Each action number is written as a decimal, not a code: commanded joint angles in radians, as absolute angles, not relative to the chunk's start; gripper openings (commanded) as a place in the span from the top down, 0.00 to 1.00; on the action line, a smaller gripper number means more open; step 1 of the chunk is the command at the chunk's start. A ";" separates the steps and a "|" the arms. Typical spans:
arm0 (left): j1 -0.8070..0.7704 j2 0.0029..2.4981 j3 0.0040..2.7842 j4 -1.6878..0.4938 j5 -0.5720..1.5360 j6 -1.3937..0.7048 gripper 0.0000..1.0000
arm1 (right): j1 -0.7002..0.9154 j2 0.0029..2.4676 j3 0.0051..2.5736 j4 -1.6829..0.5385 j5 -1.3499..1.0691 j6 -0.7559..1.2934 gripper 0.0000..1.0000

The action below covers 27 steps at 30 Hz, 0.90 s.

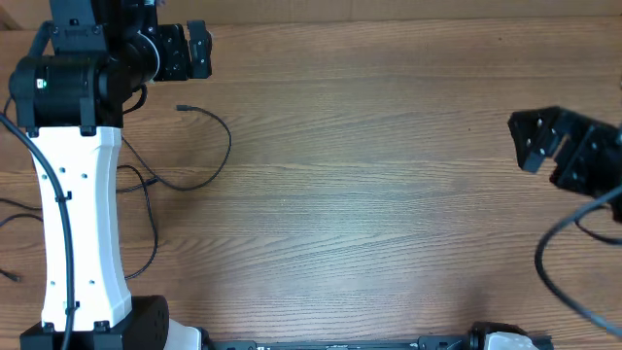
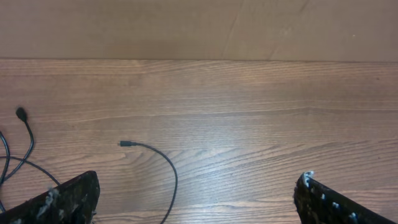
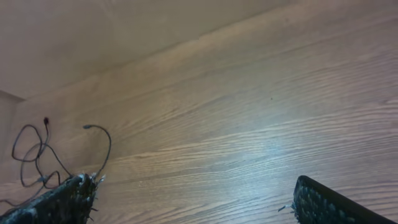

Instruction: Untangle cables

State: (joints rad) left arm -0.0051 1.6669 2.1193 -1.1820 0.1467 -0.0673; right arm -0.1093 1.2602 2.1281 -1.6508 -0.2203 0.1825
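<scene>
While left jaws and right jaws gape empty | cables (image 1: 229,144) loose on table (image 1: 389,194) | strands possibly crossing

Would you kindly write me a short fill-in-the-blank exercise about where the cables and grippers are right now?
The cables lie nearest the ____ arm. The left gripper is ____ with nothing between its fingers. The right gripper touches ____ of the cables. The table has a ____ surface.
Missing words: left; open; none; wooden.
</scene>
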 commanded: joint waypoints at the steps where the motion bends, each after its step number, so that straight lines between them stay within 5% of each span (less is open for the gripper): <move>1: -0.007 1.674 2.123 -1.181 0.154 -0.063 0.00 | -0.106 1.258 2.141 -1.649 -0.206 0.174 0.00; 22: -0.007 1.674 2.123 -1.181 0.154 -0.063 0.00 | -0.106 1.195 2.107 -1.664 -0.184 0.171 0.00; 27: -0.007 1.674 2.123 -1.181 0.154 -0.063 0.00 | -0.106 1.087 1.969 -1.522 -0.184 0.178 0.00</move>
